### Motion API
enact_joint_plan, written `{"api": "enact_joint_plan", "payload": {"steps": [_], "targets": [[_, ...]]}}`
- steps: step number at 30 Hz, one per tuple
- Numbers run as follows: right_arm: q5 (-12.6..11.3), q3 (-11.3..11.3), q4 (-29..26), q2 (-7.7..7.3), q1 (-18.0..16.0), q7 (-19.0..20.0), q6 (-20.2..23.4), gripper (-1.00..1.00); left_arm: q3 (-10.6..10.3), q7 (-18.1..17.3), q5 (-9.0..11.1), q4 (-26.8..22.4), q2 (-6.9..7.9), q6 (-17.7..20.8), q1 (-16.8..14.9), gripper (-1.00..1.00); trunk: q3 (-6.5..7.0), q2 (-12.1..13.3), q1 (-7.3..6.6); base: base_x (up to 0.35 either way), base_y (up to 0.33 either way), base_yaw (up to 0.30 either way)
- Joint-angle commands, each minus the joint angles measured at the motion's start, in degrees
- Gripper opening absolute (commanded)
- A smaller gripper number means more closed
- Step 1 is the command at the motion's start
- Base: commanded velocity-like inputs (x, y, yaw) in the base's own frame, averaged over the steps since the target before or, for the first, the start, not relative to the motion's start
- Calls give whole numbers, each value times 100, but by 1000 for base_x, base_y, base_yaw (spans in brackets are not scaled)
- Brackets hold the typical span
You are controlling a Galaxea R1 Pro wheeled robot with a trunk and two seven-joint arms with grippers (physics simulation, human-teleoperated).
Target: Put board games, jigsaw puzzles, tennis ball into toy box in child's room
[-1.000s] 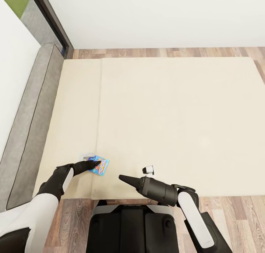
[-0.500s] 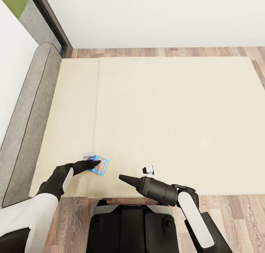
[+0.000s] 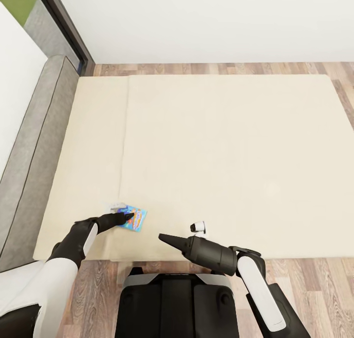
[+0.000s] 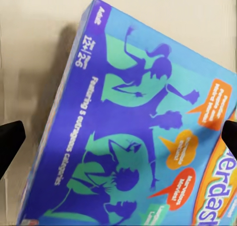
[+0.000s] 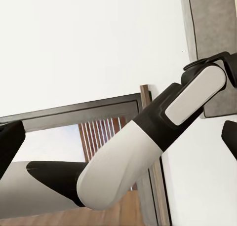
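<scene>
Head view: across the last second the whole picture has slid, the bed and its grey headboard drifting toward your left side, while both arms and the blue game hold their places in the frame. That reads as your base or head moving and the game coming along with the left gripper, so you are probably carrying it off rather than still reaching. The game sits at the bed's near edge, on the headboard side, with the gripper tip laid over its near corner; from here you cannot tell how wide the fingers stand. The right gripper hangs over the same near edge, further from the headboard, its tip drawn to a point with nothing in it. The small white and black piece just beyond it is part of your own right wrist. No second game shows on the bed.

Left wrist view: the blue game lies tilted and very close, one finger past its left edge and the other over its printed face, so the jaws stand wide; whether they press on it you cannot tell.

Right wrist view: you see the left arm crossing before a white wall, a dark-framed window and the headboard. The right fingers sit well apart at the edges, holding nothing.

The toy box is elsewhere; you will have to turn away from the bed to reach it.
</scene>
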Motion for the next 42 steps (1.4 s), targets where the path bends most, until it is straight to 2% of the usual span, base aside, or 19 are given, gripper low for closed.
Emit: {"api": "enact_joint_plan", "payload": {"steps": [1,36,42], "targets": [[2,-5,0,2,-3,12,29,100,23,-46,-2,231,-7,75,1,100,-6,-7,5,-6,-20,0],[2,-4,0,2,6,4,29,100,23,-33,1,231,-7,75,1,100,-6,-7,5,0,-1,0],[2,-4,0,2,6,3,29,100,23,-35,1,231,-11,80,1,100,-6,-7,5,0,-151,0]]}}
